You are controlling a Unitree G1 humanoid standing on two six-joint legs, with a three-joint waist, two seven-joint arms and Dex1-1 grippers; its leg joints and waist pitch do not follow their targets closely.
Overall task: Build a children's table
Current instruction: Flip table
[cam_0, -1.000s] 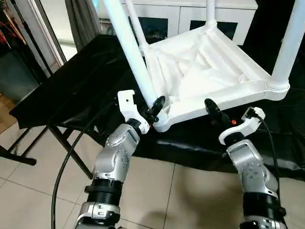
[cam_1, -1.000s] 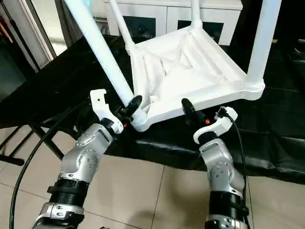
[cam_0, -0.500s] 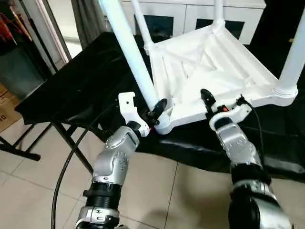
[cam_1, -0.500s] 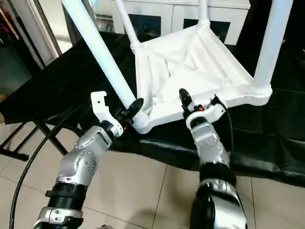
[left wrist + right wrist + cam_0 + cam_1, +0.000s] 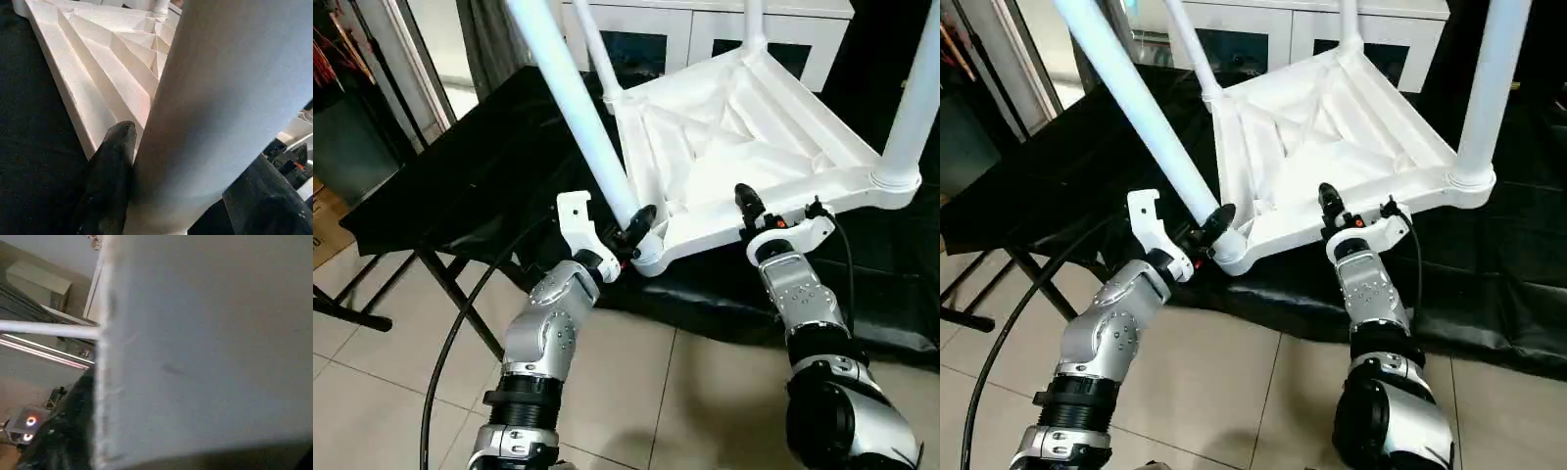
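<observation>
Our left arm reaches forward and up, left gripper (image 5: 634, 233) clamped around base of table leg (image 5: 570, 98), black fingers (image 5: 110, 166) either side. Our right arm bent, forearm raised; right gripper (image 5: 747, 208) at tabletop rim (image 5: 710, 233), grip unclear.

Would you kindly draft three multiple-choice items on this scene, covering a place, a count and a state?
1. Where does the children's table rest?
A. on the floor
B. on the black-sheeted table
C. on the cabinet

2. How many legs stand in its sockets?
A. one
B. two
C. four

3. How does the left pincer stand?
A. closed on the near leg
B. wide open in mid-air
C. closed on a cable

Key: 1 B, black sheet lies under the upturned top; 2 C, a leg rises from each corner; 3 A, the left wrist view shows black fingers either side of the leg's base.
</observation>
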